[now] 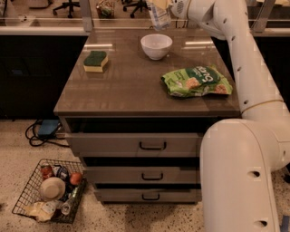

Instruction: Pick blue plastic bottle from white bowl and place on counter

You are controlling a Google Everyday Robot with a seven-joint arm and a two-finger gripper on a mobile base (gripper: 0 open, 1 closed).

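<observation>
The blue plastic bottle (158,14) is a clear bottle with a pale label, held in the air at the top of the view, above and just behind the white bowl (156,45). Its cap end is cut off by the top edge. My gripper (168,8) is shut on the bottle at the top edge, at the end of my white arm (226,41) reaching in from the right. The bowl stands empty at the back of the glossy grey-brown counter (136,86).
A green-and-yellow sponge (95,61) lies at the counter's back left. A green snack bag (196,81) lies at the right. Three grey drawers (152,146) sit below. A wire basket (50,190) of items stands on the floor at left.
</observation>
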